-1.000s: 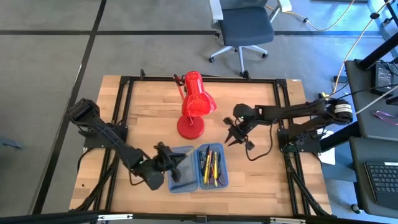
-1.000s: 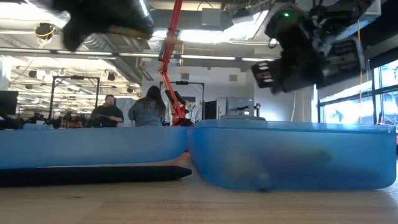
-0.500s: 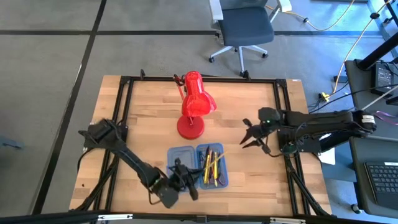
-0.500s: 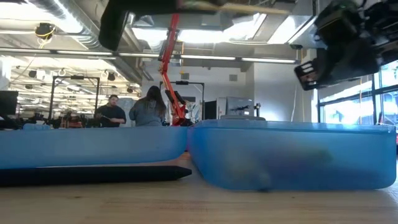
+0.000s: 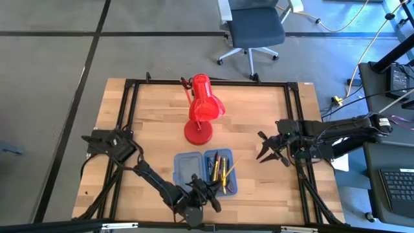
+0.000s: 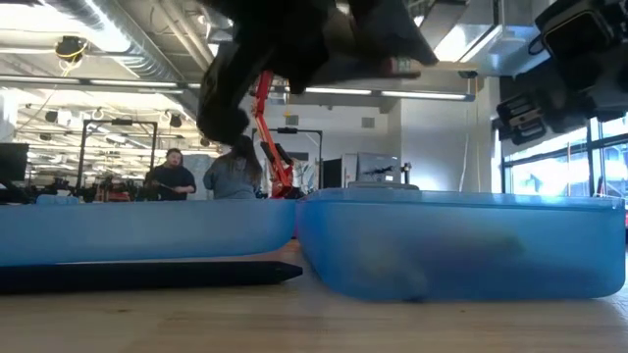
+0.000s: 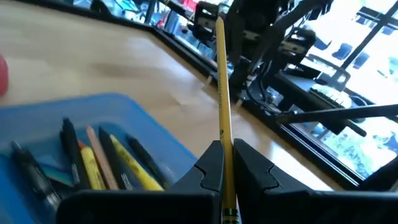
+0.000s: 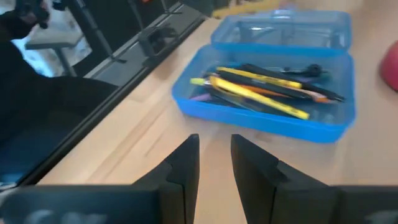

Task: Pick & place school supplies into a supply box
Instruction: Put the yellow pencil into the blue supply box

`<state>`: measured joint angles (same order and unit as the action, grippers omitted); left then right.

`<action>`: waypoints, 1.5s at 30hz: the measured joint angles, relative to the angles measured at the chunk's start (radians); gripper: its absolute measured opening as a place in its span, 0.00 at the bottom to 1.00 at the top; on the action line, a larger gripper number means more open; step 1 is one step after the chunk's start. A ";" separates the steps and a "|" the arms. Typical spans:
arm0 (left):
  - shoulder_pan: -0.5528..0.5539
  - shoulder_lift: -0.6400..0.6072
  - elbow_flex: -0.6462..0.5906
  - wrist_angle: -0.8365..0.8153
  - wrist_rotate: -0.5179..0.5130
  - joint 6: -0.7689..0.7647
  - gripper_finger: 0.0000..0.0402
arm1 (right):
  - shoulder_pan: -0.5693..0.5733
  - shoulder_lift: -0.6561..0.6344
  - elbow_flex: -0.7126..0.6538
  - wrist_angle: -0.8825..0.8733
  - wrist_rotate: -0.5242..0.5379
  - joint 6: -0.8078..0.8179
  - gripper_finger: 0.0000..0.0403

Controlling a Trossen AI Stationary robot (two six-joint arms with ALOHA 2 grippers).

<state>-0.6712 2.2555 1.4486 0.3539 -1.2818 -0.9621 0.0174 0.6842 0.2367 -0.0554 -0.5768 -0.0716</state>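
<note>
**Pencil pinched near one end, box below**

While the right hand (image 5: pixel 272 155) waits beside the box (image 5: pixel 206 173), fingers apart and empty, the left hand (image 7: pixel 222 163) clamps a yellow pencil (image 7: pixel 221 93) near its end, above the front part of the box's pen-filled half. Light, stiff, slick: likely to pivot, so a mid-shaft grip looks safer.

A light wooden table (image 5: pixel 155 123) with a black metal frame around its edges carries everything. On it stand a red desk lamp (image 5: pixel 202 110) toward the back middle and an open blue pencil case (image 5: pixel 194 173) near the front edge, its 2 halves lying side by side. In the low view a black pen (image 6: pixel 147 275) lies on the tabletop in front of the case's left half.
</note>
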 joint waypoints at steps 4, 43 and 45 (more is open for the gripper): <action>-0.003 0.015 0.009 -0.052 0.000 -0.056 0.02 | 0.038 0.000 0.000 0.001 0.000 -0.007 0.24; 0.080 -0.082 0.010 -0.772 0.382 -0.562 0.01 | 0.108 0.000 0.000 0.037 0.010 0.011 0.24; 0.081 -0.082 0.010 -0.769 0.396 -0.575 0.02 | 0.108 0.000 0.000 0.037 0.010 0.010 0.24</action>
<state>-0.5903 2.1738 1.4582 -0.4155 -0.8856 -1.5374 0.1249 0.6846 0.2371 -0.0189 -0.5663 -0.0620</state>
